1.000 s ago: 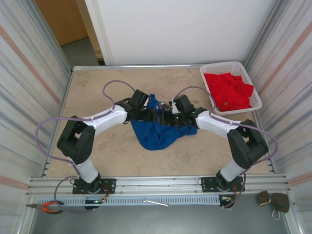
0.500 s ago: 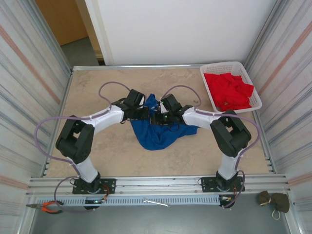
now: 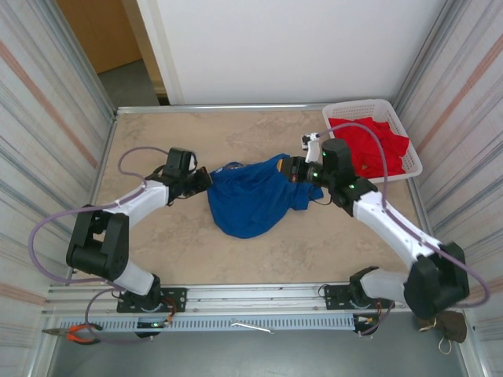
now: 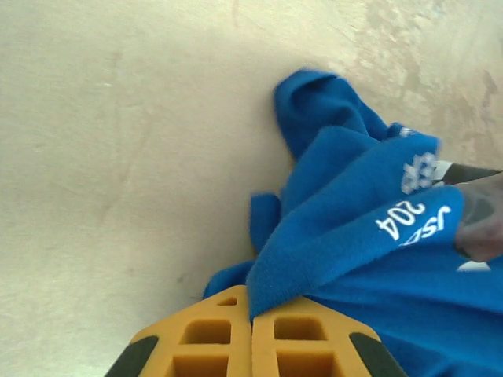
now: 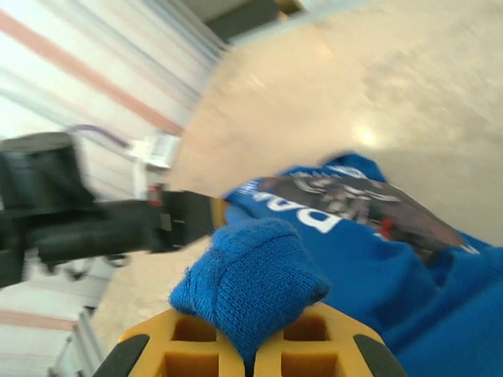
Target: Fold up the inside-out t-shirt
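1. At the left of the counter point(image 3: 149, 243), we see the left arm reaching in toward the middle. The left pincer point(image 3: 203, 179) sits at the upper left edge of the inside-out t-shirt point(image 3: 251, 204).
2. In the left wrist view, the yellow pads point(image 4: 208, 338) of the left pincer are pressed together on a fold of blue cloth, so it is clamped on the t-shirt. White print, with "204" in it, shows on the fold just beyond.
3. The t-shirt lies in the middle of the counter, between the 2 pincers. Its upper edge runs in a fairly straight line from 1 pincer to the other. The rest spreads toward the near edge in a rounded, wrinkled lobe.
4. The right pincer point(image 3: 292, 168) meets the upper right corner of the t-shirt. In the right wrist view, its yellow pads are closed on a thick, bunched roll of blue cloth, so it too grips the t-shirt. Beyond the roll we see white lettering and a blurred dark patch that we cannot make out.
5. In the far right corner stands a white basket point(image 3: 410, 168) holding a red garment point(image 3: 369, 145), apart from the t-shirt. The right arm's cable point(image 3: 369, 129) loops across it.
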Robot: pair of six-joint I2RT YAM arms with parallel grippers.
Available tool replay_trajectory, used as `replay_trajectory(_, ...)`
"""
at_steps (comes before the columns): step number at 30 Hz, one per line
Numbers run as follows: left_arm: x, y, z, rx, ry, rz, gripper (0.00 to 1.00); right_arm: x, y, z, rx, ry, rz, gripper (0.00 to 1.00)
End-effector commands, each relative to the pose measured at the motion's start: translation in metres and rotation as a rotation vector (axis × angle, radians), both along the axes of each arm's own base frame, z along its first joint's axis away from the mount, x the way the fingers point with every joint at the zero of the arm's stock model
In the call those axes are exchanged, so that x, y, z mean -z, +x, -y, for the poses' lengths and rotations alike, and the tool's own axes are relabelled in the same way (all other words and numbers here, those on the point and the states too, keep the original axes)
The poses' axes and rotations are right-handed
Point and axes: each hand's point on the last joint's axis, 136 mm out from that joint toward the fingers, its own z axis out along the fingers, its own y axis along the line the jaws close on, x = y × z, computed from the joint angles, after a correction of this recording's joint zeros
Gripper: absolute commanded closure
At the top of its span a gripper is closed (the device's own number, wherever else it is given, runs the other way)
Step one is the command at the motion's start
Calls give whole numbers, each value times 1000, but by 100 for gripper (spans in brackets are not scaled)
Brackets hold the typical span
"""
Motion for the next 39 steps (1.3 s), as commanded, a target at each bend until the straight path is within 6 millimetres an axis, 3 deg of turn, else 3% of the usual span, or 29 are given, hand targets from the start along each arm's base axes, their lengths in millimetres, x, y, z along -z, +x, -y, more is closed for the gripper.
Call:
replay_trajectory(1,-7,2,-1,-2,-10,17,100,8,-14,-2,-58,23,10,100)
replay_trajectory(2,-8,2,1,14,-8,21,99,13,-16,-1,-58,22,8,100)
replay_trajectory(3,-9,1,2,23,-9,22,89,18,-17,1,-54,25,1,100)
replay_trajectory(5,-12,-3,1,27,-4,22,55,24,-18,2,-48,31,-10,100)
replay_trajectory(6,-15,-6,0,27,-2,29,47,27,-19,3,-43,31,-16,100)
replay_trajectory(8,-21,-15,1,27,16,42,39,30,-19,3,-37,32,-24,100)
replay_trajectory(11,-32,-30,11,38,43,82,38,31,-18,4,-33,31,-27,100)
replay_trajectory(17,-36,-53,66,183,108,133,46,26,-16,3,-31,24,-25,100)
replay_trajectory(20,-22,-52,84,226,170,93,46,23,-16,1,-35,27,-22,100)
replay_trajectory(29,8,-13,85,122,304,12,41,13,-21,-9,-61,27,-8,100)
replay_trajectory(33,20,7,79,68,332,-35,40,-5,-26,-9,-66,41,25,100)
replay_trajectory(34,24,12,79,66,321,-52,46,-11,-26,-7,-60,46,38,100)
replay_trajectory(35,25,16,81,76,303,-59,60,-15,-26,-4,-45,47,46,100)
replay_trajectory(37,17,22,88,126,253,-47,100,-14,-18,10,23,34,41,100)
replay_trajectory(39,-6,21,101,204,187,20,100,0,-5,29,120,17,-5,100)
